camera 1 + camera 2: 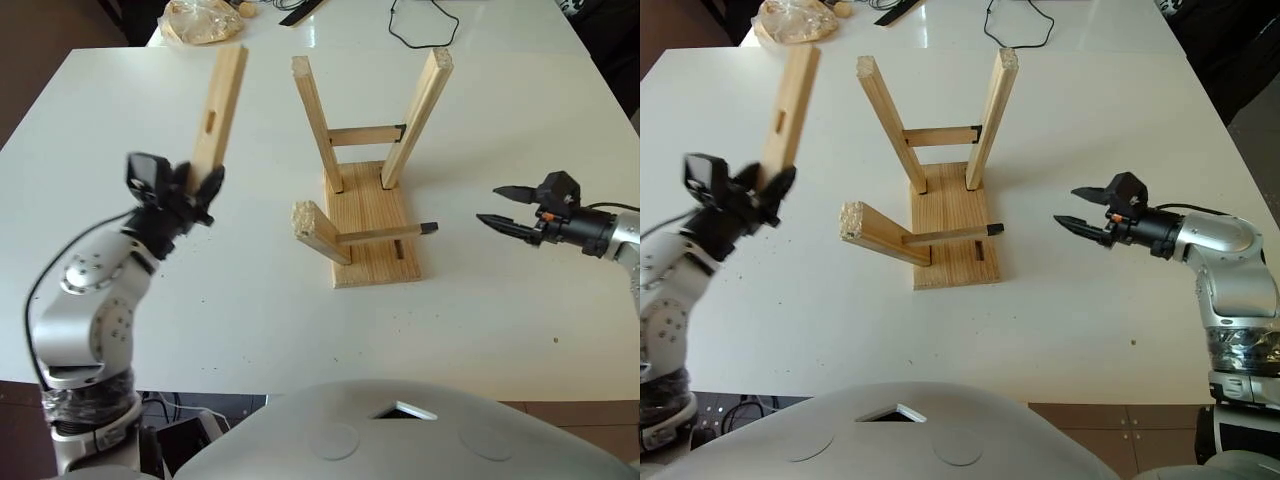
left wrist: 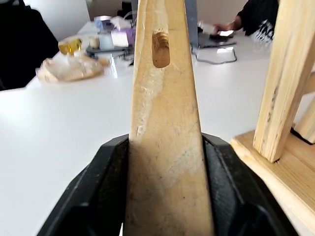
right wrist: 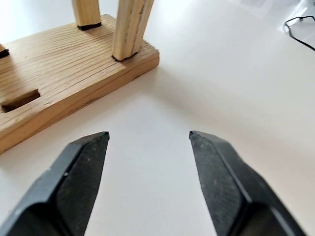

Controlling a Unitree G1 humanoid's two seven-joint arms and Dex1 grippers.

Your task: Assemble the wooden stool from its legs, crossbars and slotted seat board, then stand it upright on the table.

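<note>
The slotted seat board (image 1: 375, 240) lies flat mid-table, with three legs standing in it. Two far legs (image 1: 317, 120) (image 1: 417, 115) are joined by a crossbar (image 1: 365, 135). A near-left leg (image 1: 318, 232) leans forward with a second crossbar (image 1: 388, 234) sticking out to the right, its free end unattached. One slot (image 1: 399, 247) in the board is open. My left gripper (image 1: 190, 195) is shut on the lower end of a fourth leg (image 1: 220, 110), held nearly level left of the board; its mortise hole (image 2: 160, 49) faces the wrist camera. My right gripper (image 1: 505, 208) hovers open to the right of the board.
A crumpled bag (image 1: 205, 20) and a black cable (image 1: 420, 25) lie at the table's far edge. Bare white table (image 1: 480, 310) spreads in front of and to both sides of the board.
</note>
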